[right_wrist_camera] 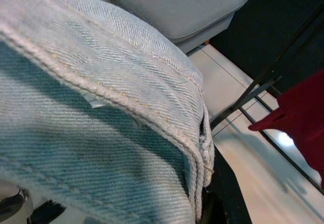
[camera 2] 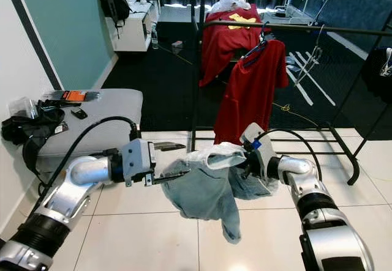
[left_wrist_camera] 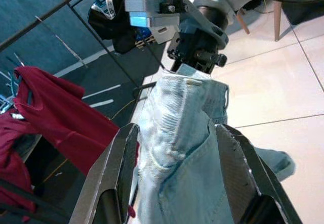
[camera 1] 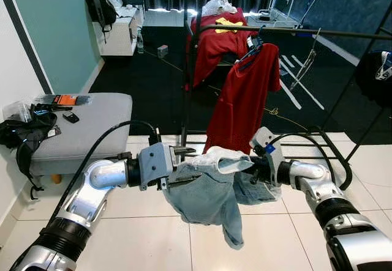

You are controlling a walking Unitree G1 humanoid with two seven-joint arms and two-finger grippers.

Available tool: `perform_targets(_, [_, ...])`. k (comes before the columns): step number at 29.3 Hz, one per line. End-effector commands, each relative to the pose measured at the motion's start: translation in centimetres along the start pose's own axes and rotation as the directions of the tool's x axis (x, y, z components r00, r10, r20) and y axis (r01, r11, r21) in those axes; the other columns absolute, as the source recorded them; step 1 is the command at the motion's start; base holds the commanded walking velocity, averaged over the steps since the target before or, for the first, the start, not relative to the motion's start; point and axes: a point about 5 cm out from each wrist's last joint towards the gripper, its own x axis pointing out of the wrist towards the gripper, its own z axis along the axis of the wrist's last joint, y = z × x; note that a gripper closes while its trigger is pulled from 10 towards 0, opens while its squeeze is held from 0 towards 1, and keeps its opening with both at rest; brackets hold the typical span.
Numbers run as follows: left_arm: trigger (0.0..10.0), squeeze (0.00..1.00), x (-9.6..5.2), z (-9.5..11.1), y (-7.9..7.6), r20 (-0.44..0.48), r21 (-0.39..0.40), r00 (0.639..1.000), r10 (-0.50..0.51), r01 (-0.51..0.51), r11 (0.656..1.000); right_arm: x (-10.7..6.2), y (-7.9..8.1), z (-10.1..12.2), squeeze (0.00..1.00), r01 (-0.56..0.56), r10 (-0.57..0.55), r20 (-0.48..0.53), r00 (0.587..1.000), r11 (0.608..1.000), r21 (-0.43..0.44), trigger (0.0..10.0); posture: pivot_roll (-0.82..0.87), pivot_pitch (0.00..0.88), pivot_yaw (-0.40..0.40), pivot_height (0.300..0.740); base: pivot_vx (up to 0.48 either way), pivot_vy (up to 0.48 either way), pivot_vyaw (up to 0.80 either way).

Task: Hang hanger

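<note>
The pale denim garment (camera 1: pixel 211 191) hangs in mid-air between the two arms, low in front of the robot and over the tiled floor (camera 1: pixel 153 240), with one leg drooping well below the rest; whether a hanger is already inside it cannot be made out, since no hook or bar shows among the folds. The right gripper (camera 1: pixel 256 172) is clenched on the bunched waistband, the cloth pressed right up against its wrist camera. The left gripper (left_wrist_camera: pixel 174 176) is released, its two fingers (left_wrist_camera: pixel 109 176) spread on either side of the denim panel without pinching it, so the cloth lies between them and is carried by the right arm alone. Just behind the garment stands the black clothes rack (camera 1: pixel 294 32), its top rail running across well above the level of the grippers. A red shirt (camera 1: pixel 245 96) already hangs from that rail on a hanger, and a second red garment (camera 1: pixel 214 41) is draped further back with a white cloth on top. A grey cushioned bench (camera 1: pixel 86 127) with small items on it sits off to the robot's left. By the look of it, the task is only partly along: the garment is lifted and held near the rack, but nothing of it is on the rail yet. What seems left is to raise it to rail height, hook it on beside the red shirt, and let go.
</note>
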Motion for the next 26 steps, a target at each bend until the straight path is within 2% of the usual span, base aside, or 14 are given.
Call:
perform_targets(1, [10.0, 0.00, 1.2, -0.1, -0.7, 0.008, 0.027, 0.999, -0.043, 0.043, 0.999, 0.5, -0.2, 1.2, 0.00, 0.005, -0.004, 0.045, 0.999, 1.000, -0.004, 0.0, -0.03, 0.056, -0.049, 0.740, 0.000, 0.000, 0.00])
perform_targets(9, [10.0, 0.00, 2.7, 0.5, -0.5, 0.048, 0.060, 0.998, -0.034, 0.031, 0.998, 1.1, 0.0, 1.8, 0.00, -0.008, 0.009, 0.064, 0.998, 1.000, -0.011, 0.0, -0.03, 0.052, -0.044, 0.740, 0.000, 0.000, 0.00])
perform_targets(26, [10.0, 0.00, 3.3, 1.1, -0.5, 0.103, 0.039, 0.995, -0.021, 0.017, 0.999, 1.4, 0.4, 1.5, 0.00, -0.023, 0.024, 0.049, 0.999, 1.000, -0.015, 0.0, -0.02, 0.040, -0.045, 0.740, 0.000, 0.000, 0.00])
